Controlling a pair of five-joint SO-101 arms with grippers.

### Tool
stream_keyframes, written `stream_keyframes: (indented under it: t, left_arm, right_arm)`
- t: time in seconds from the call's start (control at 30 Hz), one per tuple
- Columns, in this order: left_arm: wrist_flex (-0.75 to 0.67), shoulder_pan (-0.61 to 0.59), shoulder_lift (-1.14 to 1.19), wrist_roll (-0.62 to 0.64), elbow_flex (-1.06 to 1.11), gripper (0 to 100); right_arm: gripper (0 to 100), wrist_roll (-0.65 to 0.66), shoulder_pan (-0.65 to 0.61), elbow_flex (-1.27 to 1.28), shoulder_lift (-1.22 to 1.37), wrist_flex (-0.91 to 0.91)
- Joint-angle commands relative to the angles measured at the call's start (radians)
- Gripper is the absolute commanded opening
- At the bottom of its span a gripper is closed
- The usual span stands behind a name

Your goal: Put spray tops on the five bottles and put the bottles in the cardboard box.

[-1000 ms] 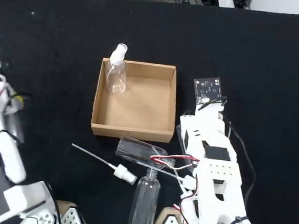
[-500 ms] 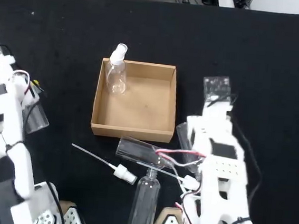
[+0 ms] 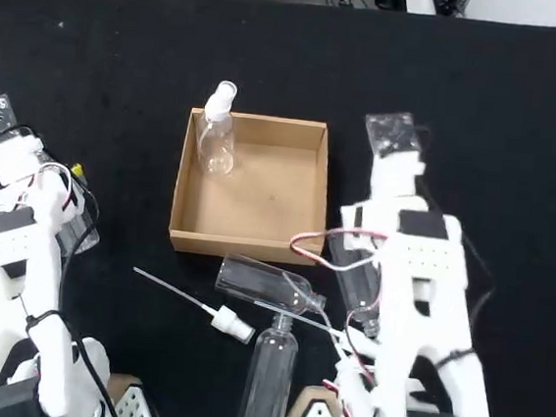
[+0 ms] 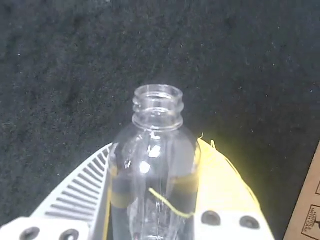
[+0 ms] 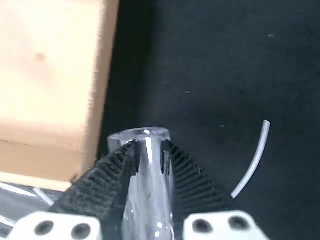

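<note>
Left hand (image 4: 156,146) grips an uncapped bottle (image 4: 158,117); right hand (image 5: 148,146) pinches a second clear bottle (image 5: 147,197).

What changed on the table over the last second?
The left gripper, shut on an open bottle, carried it toward the cardboard box. The right gripper, shut on a second bottle, pushed farther out beside the box. The capped bottle, two lying bottles and loose spray top stayed put.

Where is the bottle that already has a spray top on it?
In the high view, the capped bottle stands inside the cardboard box, in its far left corner away from the arms. Its white spray top pokes past the box's rim.
</note>
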Motion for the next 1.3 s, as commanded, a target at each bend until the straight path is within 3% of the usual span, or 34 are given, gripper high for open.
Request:
stream_keyframes:
  t: [0.0, 0.2, 0.4, 0.67, 0.93, 1.27]
  left_arm:
    - [-0.025, 0.010, -0.040, 0.011, -0.004, 3]
    - [-0.026, 0.008, -0.043, 0.011, 0.013, 3]
    - [-0.020, 0.008, -0.043, 0.011, 0.013, 3]
    - [-0.026, 0.008, -0.103, 0.110, 0.050, 3]
    - [-0.026, 0.019, -0.275, 0.114, 0.128, 3]
    - [-0.023, 0.019, -0.302, 0.114, 0.150, 3]
  right_arm:
    - [6.9, -0.055, -0.021, -0.180, 0.004, 0.097]
    - [7.4, -0.104, -0.118, -0.364, 0.018, 0.196]
    - [22.1, -0.155, -0.172, -0.409, 0.133, 0.054]
    - [16.6, -0.201, -0.169, -0.409, 0.331, -0.143]
    - [16.3, -0.195, -0.172, -0.387, 0.352, -0.210]
    - [16.2, -0.155, -0.170, -0.246, 0.352, -0.385]
